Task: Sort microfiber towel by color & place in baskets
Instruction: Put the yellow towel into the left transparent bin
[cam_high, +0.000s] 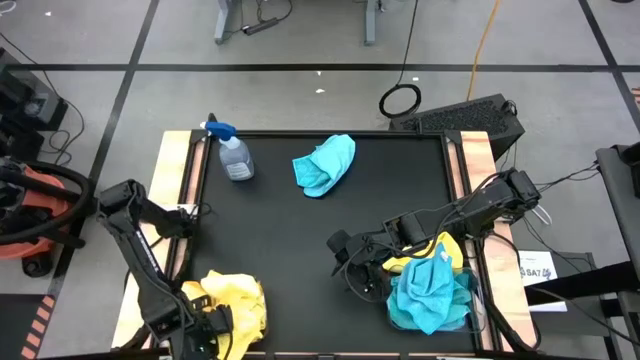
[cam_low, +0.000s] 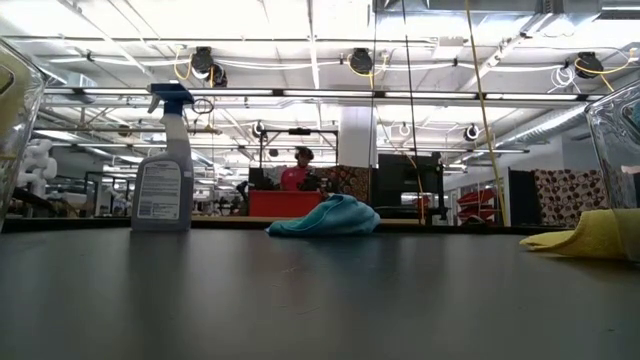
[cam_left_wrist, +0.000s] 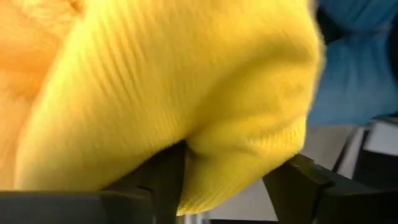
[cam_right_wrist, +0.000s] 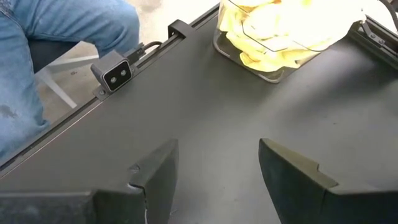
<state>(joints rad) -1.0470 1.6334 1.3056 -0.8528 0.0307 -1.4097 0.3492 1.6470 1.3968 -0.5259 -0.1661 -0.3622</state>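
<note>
My left gripper (cam_high: 207, 325) sits over the yellow towels (cam_high: 238, 300) in the near-left basket (cam_right_wrist: 249, 59), fingers apart with yellow cloth between them. My right gripper (cam_high: 345, 262) waits open beside the near-right basket (cam_high: 478, 300) of turquoise towels (cam_high: 430, 290); one turquoise towel (cam_high: 327, 163) lies mid-table.

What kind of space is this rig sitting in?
Most likely a large open lab or workshop hall, not a home. The low view shows exposed ceiling rails with hanging cables, long rows of strip lights and a person at a distant workstation. The black table stands on a taped concrete floor.
</note>
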